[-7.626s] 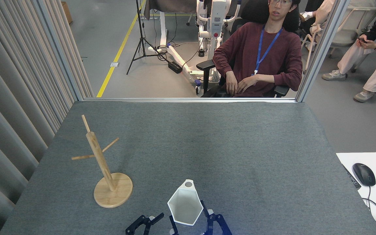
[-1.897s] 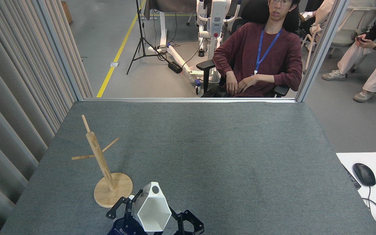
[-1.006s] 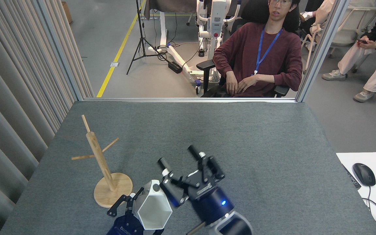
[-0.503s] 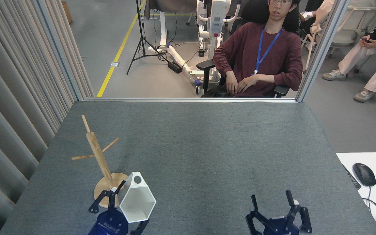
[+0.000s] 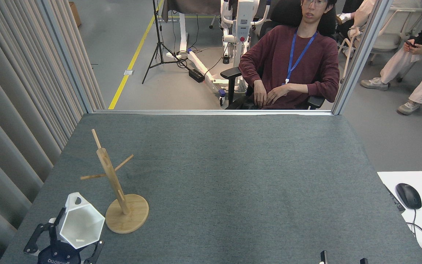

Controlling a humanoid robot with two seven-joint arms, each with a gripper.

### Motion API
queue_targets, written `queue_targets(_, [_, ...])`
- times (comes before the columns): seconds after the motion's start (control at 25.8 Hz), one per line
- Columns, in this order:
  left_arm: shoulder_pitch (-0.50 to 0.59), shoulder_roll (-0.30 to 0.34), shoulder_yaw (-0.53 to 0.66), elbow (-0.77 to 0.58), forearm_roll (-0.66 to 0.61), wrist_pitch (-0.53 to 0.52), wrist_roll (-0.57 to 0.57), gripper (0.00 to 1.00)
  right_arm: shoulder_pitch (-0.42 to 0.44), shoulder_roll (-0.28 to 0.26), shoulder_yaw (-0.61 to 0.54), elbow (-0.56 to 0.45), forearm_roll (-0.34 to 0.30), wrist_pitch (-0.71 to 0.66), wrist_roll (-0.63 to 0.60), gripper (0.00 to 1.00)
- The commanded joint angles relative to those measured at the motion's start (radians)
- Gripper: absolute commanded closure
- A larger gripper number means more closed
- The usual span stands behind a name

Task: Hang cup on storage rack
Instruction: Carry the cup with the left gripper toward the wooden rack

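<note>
Left jaws around one cup, beside one storage rack.

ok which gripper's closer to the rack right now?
Left. The left gripper, holding the cup, sits just left of the storage rack base. Only the right gripper fingertips show, at the bottom edge far right.

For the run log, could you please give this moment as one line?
phase: carry | left gripper: holding cup, left of storage rack | pegs: bare | right gripper: fingertips only at bottom edge
</note>
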Motion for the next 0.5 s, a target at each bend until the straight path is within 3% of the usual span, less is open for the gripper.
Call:
queue_targets(0.0, [-0.066,0.005,0.016,0.067,-0.075,0.027,0.004,0.59,0.015,0.001,-0.012,-0.002,-0.004,-0.019,0.011,0.02])
queue_targets(0.15, [-0.144,0.031,0.016,0.165,-0.127,0.046,0.009,0.65,0.015,0.006,-0.01,-0.002,-0.004,-0.019,0.009,0.02])
queue_targets(0.46, [-0.224,0.072,0.053,0.265,-0.15,0.066,0.009,0.64,0.004,0.009,-0.01,-0.002,-0.004,-0.021,0.011,0.02])
